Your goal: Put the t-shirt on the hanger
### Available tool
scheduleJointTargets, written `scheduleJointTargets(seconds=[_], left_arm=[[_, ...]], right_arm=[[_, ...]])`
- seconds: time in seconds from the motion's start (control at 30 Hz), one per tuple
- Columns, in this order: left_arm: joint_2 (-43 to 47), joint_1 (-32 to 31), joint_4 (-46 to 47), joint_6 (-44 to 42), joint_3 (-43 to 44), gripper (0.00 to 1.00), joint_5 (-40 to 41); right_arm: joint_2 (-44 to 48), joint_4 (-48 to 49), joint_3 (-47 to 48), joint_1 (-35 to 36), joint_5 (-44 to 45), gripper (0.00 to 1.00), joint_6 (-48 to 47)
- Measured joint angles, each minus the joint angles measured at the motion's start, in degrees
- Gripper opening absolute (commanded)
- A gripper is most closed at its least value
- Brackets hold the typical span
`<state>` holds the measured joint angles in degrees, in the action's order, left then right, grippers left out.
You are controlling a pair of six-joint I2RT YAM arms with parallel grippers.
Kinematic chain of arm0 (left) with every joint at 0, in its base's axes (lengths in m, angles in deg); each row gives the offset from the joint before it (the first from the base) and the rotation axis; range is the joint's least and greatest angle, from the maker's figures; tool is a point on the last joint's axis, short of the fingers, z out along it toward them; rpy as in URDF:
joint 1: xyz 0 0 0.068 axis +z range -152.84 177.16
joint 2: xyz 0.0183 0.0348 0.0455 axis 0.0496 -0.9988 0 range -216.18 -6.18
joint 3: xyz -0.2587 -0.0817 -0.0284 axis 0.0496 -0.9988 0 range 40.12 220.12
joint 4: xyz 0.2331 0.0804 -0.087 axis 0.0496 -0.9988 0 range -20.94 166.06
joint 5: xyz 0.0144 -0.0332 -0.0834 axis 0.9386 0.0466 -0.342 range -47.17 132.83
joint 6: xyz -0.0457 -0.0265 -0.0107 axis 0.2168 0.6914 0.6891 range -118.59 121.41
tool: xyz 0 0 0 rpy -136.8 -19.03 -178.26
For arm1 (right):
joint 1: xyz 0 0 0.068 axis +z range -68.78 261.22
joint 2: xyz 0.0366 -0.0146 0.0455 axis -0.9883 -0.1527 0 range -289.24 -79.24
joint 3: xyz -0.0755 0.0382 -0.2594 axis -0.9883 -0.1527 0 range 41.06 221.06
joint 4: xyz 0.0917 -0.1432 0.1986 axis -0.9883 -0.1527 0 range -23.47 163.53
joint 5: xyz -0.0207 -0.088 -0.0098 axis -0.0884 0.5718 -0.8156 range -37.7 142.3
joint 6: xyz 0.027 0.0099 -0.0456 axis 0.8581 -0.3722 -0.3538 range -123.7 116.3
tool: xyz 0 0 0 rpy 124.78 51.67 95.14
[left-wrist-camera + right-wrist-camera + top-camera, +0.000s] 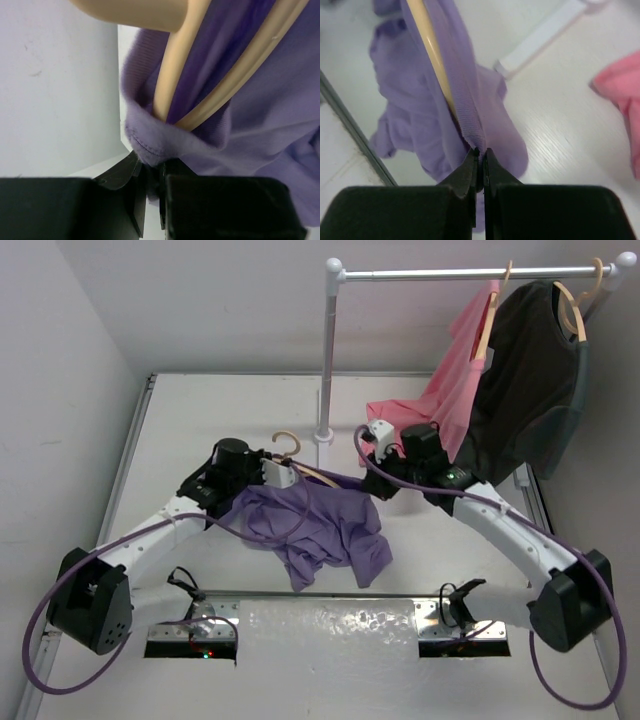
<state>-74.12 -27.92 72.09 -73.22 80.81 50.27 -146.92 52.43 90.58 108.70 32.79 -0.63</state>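
The lavender t-shirt lies bunched on the table between the arms, its collar stretched taut. The tan wooden hanger sits at the collar, hook up, its arms running inside the cloth. My left gripper is shut on the collar hem beside the hanger's arms. My right gripper is shut on the ribbed collar edge, with a hanger arm just behind the cloth.
A white rail stand rises behind the shirt, its bar carrying a pink garment and a dark shirt on like hangers, close behind my right arm. Walls stand left and right. A metal strip crosses near the front edge.
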Motion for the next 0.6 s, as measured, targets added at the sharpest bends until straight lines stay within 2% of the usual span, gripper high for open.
scheduleJointTargets(seconds=[0.13,0.17,0.2,0.23,0.3,0.33,0.37,0.47,0.6], left_arm=[[0.83,-2.34,-4.04,1.40,1.66,0.00,-0.28],[0.85,-2.91,-5.07,1.86,2.19,0.00,-0.63],[0.85,-3.34,-5.92,2.62,2.56,0.00,-1.22],[0.87,-3.56,-6.82,3.30,2.91,0.00,-1.73],[0.87,-3.76,-8.66,4.66,3.69,0.00,-2.97],[0.90,-3.80,-9.57,5.22,4.20,0.00,-3.76],[0.90,-3.80,-10.08,5.92,4.63,0.00,-4.57],[0.94,-3.80,-11.13,7.26,5.84,0.00,-6.95],[1.11,-3.80,-11.13,7.63,5.95,0.00,-9.01]], right_arm=[[-7.87,3.34,8.04,4.24,-0.63,0.02,2.80],[-9.53,4.50,9.57,4.81,-0.74,0.10,3.48],[-11.19,4.94,11.19,5.14,-0.90,0.23,4.24],[-12.44,5.27,12.33,5.29,-0.96,0.43,4.76],[-15.19,5.38,14.71,5.38,-1.70,0.52,4.87],[-16.26,5.20,15.69,5.38,-2.16,0.67,4.68],[-17.16,5.05,16.44,5.40,-2.80,0.71,4.59],[-17.99,4.26,17.05,5.51,-5.60,0.76,2.23],[-18.10,3.34,17.18,6.69,-9.16,0.75,-2.49]])
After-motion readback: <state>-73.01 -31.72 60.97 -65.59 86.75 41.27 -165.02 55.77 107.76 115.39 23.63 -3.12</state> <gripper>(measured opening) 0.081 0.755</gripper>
